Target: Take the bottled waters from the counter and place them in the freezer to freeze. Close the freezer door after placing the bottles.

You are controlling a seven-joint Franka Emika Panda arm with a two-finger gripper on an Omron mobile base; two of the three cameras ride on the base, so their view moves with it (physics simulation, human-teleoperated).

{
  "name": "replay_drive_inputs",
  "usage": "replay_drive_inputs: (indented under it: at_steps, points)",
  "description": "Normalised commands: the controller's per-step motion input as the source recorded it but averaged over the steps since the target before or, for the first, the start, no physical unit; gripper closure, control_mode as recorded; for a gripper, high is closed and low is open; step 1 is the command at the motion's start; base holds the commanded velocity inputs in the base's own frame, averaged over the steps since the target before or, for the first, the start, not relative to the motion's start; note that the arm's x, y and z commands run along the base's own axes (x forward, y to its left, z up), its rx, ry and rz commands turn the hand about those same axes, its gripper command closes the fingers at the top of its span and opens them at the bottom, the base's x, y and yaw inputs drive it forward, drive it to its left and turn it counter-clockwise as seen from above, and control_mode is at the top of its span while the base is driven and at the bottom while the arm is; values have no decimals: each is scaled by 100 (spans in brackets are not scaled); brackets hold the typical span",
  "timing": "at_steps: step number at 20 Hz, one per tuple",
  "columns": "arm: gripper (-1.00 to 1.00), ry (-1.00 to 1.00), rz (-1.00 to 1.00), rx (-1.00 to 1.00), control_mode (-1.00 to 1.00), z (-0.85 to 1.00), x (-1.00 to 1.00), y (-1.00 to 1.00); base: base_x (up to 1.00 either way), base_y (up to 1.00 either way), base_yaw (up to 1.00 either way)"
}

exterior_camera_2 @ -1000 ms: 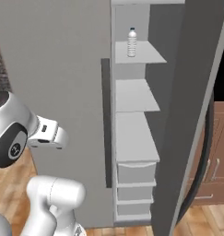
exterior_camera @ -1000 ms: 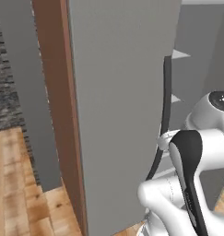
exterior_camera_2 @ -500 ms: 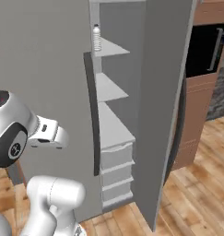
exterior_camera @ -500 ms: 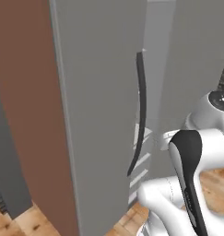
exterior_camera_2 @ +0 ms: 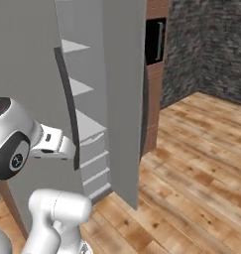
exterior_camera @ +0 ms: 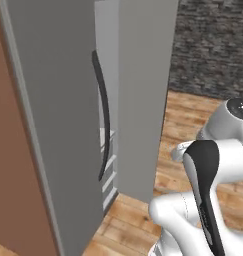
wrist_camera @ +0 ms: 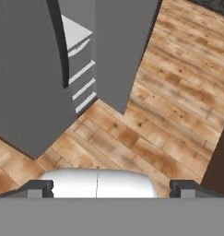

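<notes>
The freezer [exterior_camera_2: 85,126] stands with its freezer door [exterior_camera_2: 124,99] swung open, showing grey shelves and drawers inside. In the left base view the same freezer door [exterior_camera: 143,90] juts toward me, beside the closed grey door with a dark bar handle [exterior_camera: 103,115]. My gripper [wrist_camera: 111,189] is open with nothing between its fingertips [wrist_camera: 39,188]; it looks down at the floor in front of the freezer, well short of the open door [wrist_camera: 125,50]. The bottled waters and the counter are out of view.
A black oven recess [exterior_camera_2: 154,39] sits in brown cabinetry right of the freezer. A dark stone wall [exterior_camera_2: 211,44] closes the far side. Wooden floor [exterior_camera_2: 191,163] spreads out to the right. A brown cabinet side [exterior_camera: 13,175] flanks the freezer's left.
The whole picture has swung: the base has turned and the freezer slid leftward in the right base view. The bottle on the upper shelf has gone out of view. The arm keeps its pose.
</notes>
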Motion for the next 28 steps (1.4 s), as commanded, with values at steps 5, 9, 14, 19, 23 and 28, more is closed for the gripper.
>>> replay_drive_inputs:
  at_steps: [5,9,14,19,23,28]
  points:
    - [-100,0,0,0,100,0,0,0,-68,5,-48]
    - [-100,0,0,0,100,0,0,0,-61,1,-47]
    - [-100,0,0,0,100,0,0,0,-44,0,-48]
    - [-100,0,0,0,100,0,0,0,-39,0,-47]
    - [-100,0,0,0,100,0,0,0,-4,0,-31]
    - [-100,0,0,0,100,0,0,0,-19,-4,-7]
